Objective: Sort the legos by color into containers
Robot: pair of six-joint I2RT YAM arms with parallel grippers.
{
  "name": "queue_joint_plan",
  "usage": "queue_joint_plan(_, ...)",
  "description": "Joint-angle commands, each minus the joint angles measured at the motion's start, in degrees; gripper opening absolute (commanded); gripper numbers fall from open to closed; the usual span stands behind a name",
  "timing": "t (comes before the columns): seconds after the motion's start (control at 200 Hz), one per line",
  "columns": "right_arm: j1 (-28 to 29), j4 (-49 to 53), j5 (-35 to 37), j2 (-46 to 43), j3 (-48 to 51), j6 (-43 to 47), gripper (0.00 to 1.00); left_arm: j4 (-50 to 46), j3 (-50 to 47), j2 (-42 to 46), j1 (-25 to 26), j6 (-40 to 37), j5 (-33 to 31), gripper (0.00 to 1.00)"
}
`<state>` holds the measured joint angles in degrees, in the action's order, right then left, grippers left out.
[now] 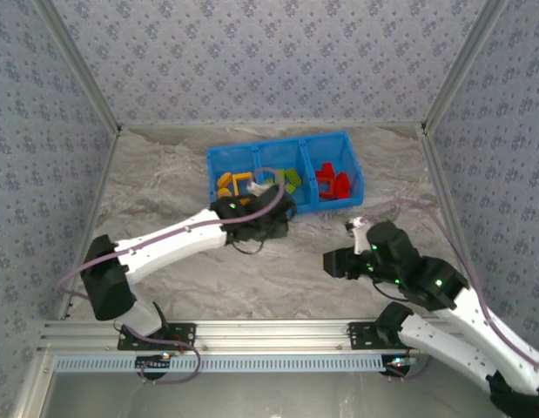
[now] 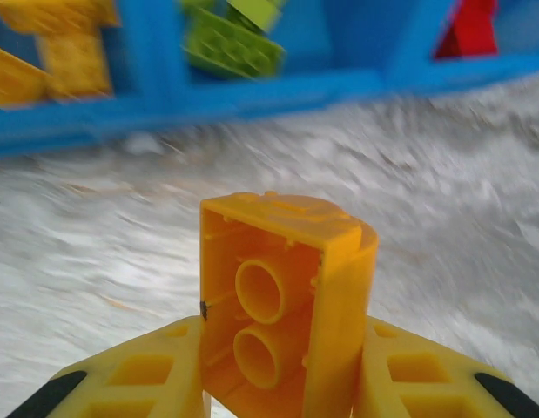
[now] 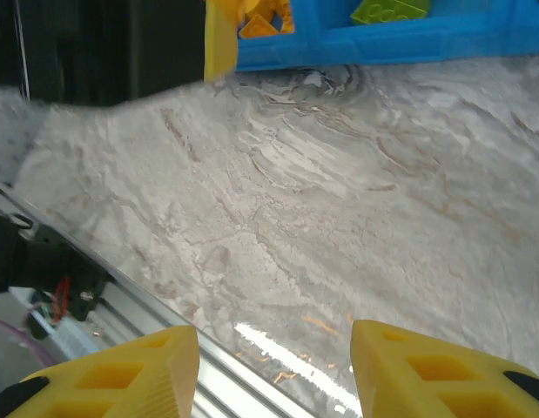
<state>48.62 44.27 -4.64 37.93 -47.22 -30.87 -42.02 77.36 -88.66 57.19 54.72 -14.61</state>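
Observation:
The blue bin (image 1: 215,165) stands at the back middle of the table, its three containers side by side. Orange legos (image 1: 232,185) lie in the left one, green legos (image 1: 291,180) in the middle one and red legos (image 1: 336,181) in the right one. My left gripper (image 2: 282,348) is shut on an orange rounded lego (image 2: 286,287), hollow underside facing the camera. It hangs over the table just in front of the bin's front wall (image 2: 252,96). My right gripper (image 3: 273,357) is open with nothing between its fingers, over bare table near the front right (image 1: 334,261).
The left arm (image 1: 165,239) stretches diagonally from the front left toward the bin. An aluminium rail (image 1: 269,333) runs along the near table edge, close under the right gripper (image 3: 165,322). Patterned walls close in the left, right and back.

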Motion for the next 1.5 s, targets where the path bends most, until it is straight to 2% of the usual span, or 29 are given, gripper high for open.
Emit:
queue_joint_plan(0.0,8.7,-8.8,11.8,7.3,-3.0,2.1,0.52,-2.0,-1.4,0.2,-6.0,-5.3,1.5,0.29)
queue_joint_plan(0.15,13.9,-14.8,15.8,17.1,-6.2,1.4,0.52,-2.2,3.0,-3.6,-13.9,-9.1,2.4,0.30)
queue_joint_plan(0.32,15.0,-16.9,18.8,19.6,-6.5,-1.4,0.52,-6.7,10.7,-12.9,-19.0,-6.6,-0.5,0.29)
queue_joint_plan(0.53,15.1,-16.4,19.1,18.1,-5.1,-2.1,0.52,-14.0,20.5,-24.2,-20.2,-1.7,-7.0,0.28)
queue_joint_plan(0.764,15.2,-16.3,18.7,16.2,-3.3,-3.1,0.52,-17.6,28.0,-31.6,-22.7,0.9,-11.2,0.28)
queue_joint_plan(0.934,15.2,-16.4,18.6,15.8,-2.6,-3.3,0.52,-22.9,36.8,-38.8,-23.9,0.6,-11.6,0.32)
queue_joint_plan(1.029,15.1,-16.5,18.4,15.6,-2.3,-3.4,0.52,-24.4,40.4,-41.6,-24.2,0.1,-11.3,0.40)
queue_joint_plan(1.234,15.2,-16.0,18.2,14.8,-2.3,-3.0,0.53,-26.9,44.0,-42.6,-24.3,0.6,-12.5,0.45)
queue_joint_plan(1.494,18.0,-24.3,16.2,13.6,-1.3,4.6,0.58,-27.1,43.9,-39.7,-24.2,0.0,-13.2,0.50)
